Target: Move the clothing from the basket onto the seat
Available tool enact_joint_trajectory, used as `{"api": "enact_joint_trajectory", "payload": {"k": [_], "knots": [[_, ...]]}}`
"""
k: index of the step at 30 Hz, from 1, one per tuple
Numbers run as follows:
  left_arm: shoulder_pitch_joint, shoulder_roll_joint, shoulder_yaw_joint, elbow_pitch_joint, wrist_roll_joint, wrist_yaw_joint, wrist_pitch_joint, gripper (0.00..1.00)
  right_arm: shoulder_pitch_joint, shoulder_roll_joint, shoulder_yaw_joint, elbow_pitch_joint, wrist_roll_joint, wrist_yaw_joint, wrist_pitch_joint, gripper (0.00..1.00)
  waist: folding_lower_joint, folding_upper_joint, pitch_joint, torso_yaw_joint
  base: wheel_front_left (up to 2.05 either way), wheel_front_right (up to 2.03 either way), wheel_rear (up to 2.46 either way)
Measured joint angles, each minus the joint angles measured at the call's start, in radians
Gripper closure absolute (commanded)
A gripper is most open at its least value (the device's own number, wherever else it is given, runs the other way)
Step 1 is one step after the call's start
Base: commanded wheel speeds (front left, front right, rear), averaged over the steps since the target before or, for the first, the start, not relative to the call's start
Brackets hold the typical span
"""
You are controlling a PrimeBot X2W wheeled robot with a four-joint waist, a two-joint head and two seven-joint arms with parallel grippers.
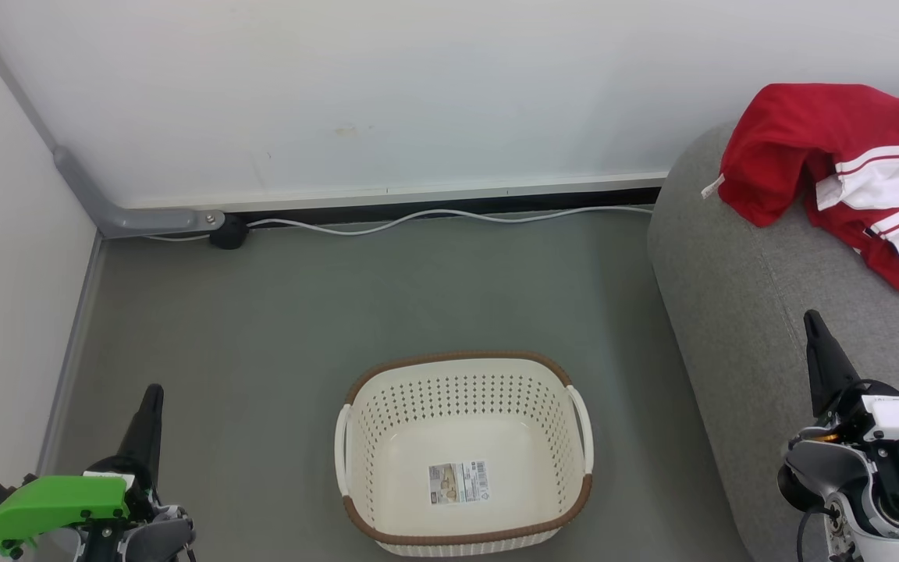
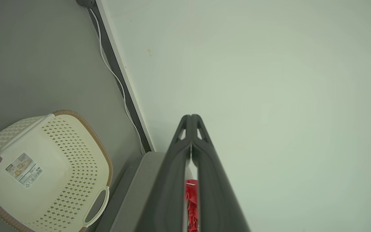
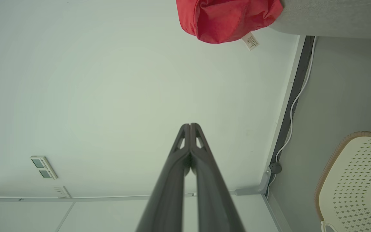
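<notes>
A room corner with a plain white wall (image 1: pixel 387 94) and a smooth grey-green floor (image 1: pixel 301 312). A white cable (image 1: pixel 434 215) trails along the dark skirting at the foot of the wall, running from a grey conduit (image 1: pixel 145 222) in the left corner. The basket (image 1: pixel 449 357) stands upright on the floor in the centre foreground, with just a label (image 1: pixel 459 481) on its bottom. The seat (image 1: pixel 730 328), light grey fabric with a rounded edge, is to the right of the basket, near it but apart. The clothing (image 1: pixel 832 148), red with white stripes, lies crumpled on the seat by the wall, one fold draping over the seat's end. The left gripper (image 1: pixel 152 394) hangs over the floor at lower left. The right gripper (image 1: pixel 811 320) hangs over the seat at lower right. Both have their fingers pressed together, grasping nothing.
</notes>
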Motion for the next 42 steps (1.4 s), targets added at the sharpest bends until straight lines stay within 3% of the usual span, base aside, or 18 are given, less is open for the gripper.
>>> {"api": "enact_joint_trajectory", "payload": {"k": [42], "knots": [[-0.003, -0.001, 0.004, 0.007, 0.000, -0.001, 0.000, 1.00, 0.000, 0.000, -0.001, 0.000, 0.000, 0.000, 0.000, 1.00, 0.0000, 0.0000, 0.000, 0.000, 0.00, 0.00, 0.00]]}}
